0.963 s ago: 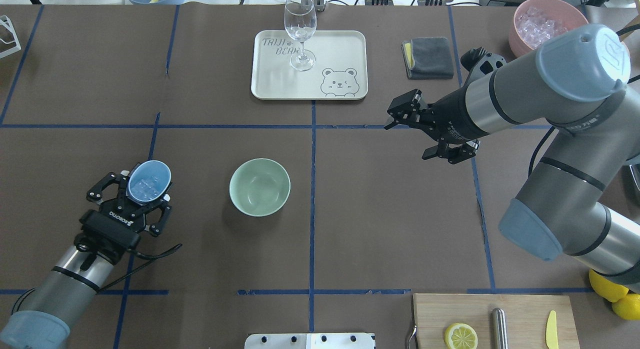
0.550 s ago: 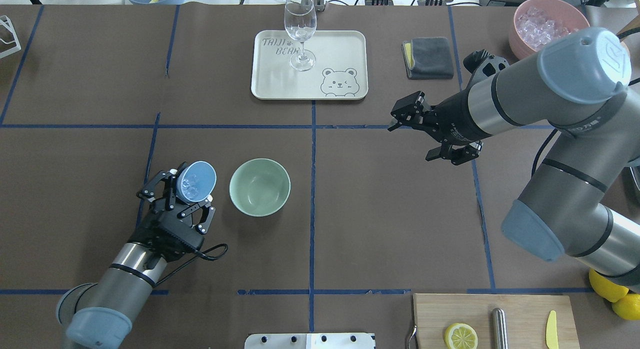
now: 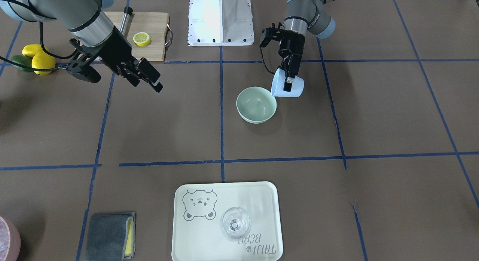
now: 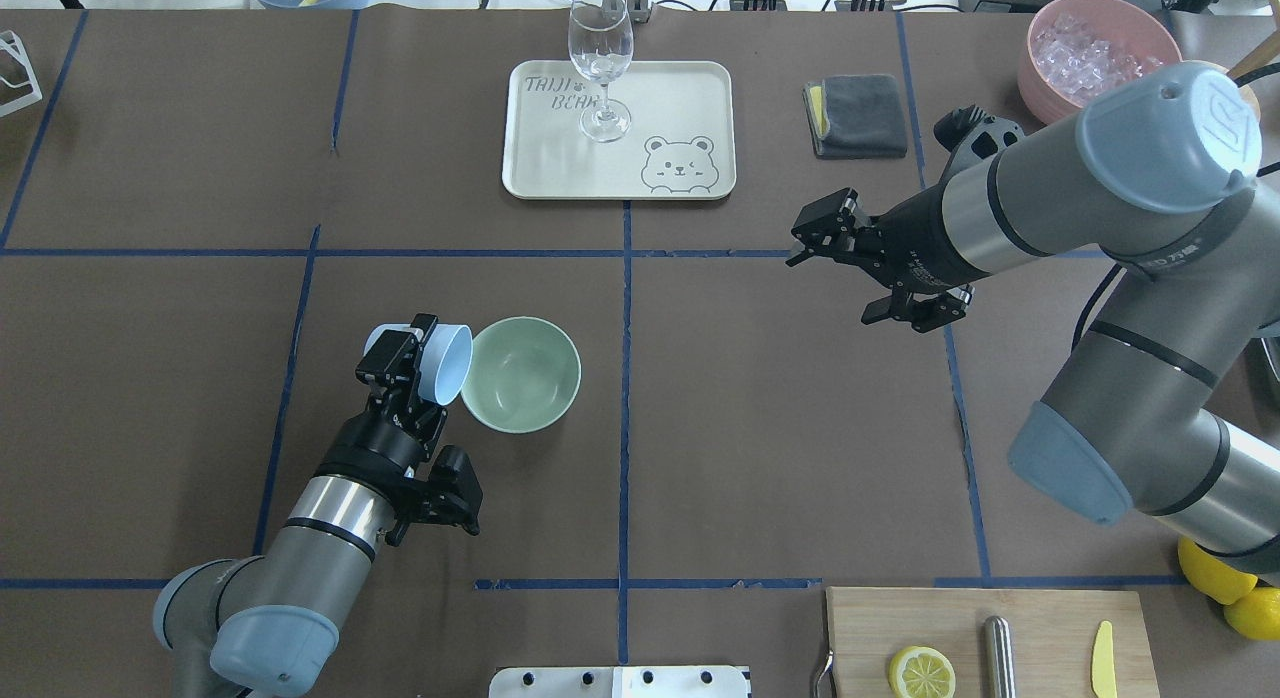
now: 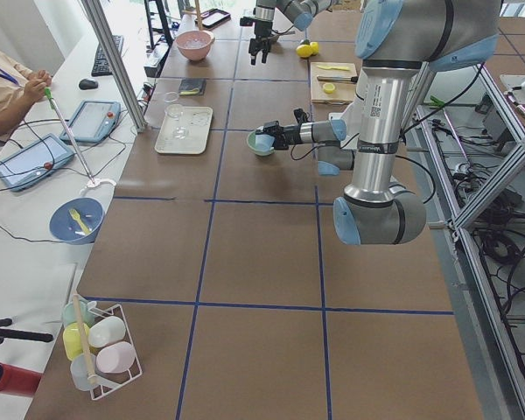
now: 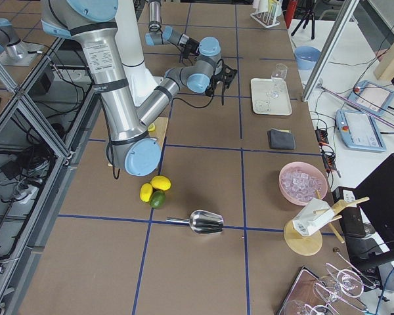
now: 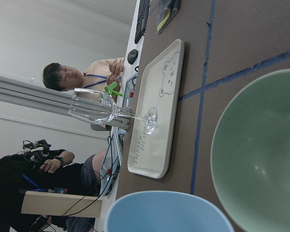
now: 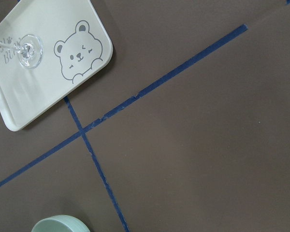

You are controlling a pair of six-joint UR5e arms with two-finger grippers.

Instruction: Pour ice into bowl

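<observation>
The pale mint-green bowl (image 4: 520, 375) stands on the table and looks empty; it also shows in the front view (image 3: 256, 105) and the left wrist view (image 7: 261, 154). My left gripper (image 4: 412, 360) is shut on a light blue cup (image 4: 440, 363), held tipped on its side with the mouth toward the bowl's left rim. The cup also shows in the front view (image 3: 286, 87). The ice inside the cup is hidden. My right gripper (image 4: 848, 278) is open and empty, hovering far right of the bowl.
A pink container (image 4: 1095, 48) full of ice cubes stands at the back right. A tray (image 4: 560, 168) carries a wine glass (image 4: 600, 58). A grey cloth (image 4: 858, 115) lies beside it. A cutting board (image 4: 1000, 628) with a lemon half is at the front right.
My left gripper has moved right to the bowl's rim and turned the cup from upright onto its side, mouth toward the bowl. The right arm has drifted slightly right.
</observation>
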